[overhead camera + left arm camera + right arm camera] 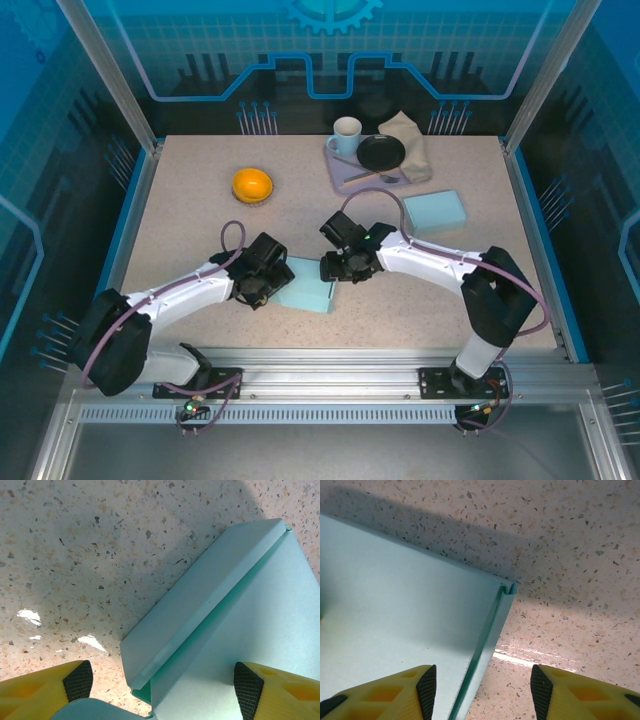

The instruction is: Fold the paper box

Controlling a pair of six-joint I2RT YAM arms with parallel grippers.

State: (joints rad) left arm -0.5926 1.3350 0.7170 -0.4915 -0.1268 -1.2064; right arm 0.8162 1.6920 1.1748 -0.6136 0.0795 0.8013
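Judging from the top view, the paper box point(305, 287) lies on the table point(190, 230) just below the middle of the frame, squeezed by neither arm. The left gripper point(162, 682) is released, its 2 pads point(77, 680) straddling a doubled-over side wall point(200, 600) with daylight on either side. The right gripper point(482, 686) is likewise spread, empty, and sits astride the opposite wall point(490, 635), which runs down to the bottom edge of that frame.

With nothing pinning it, the light card will probably skate across the smooth table if 1 jaw touches before the other. The doubled wall looks only loosely creased and could spring open. Closing off-centre would likely crush the fold rather than sharpen it. The small tab point(508, 587) at the corner, right of centre in the right wrist view, may buckle if pushed askew. Seen from above, the 2 wrists sit close together over the box, so a careless reach risks a knock between them.
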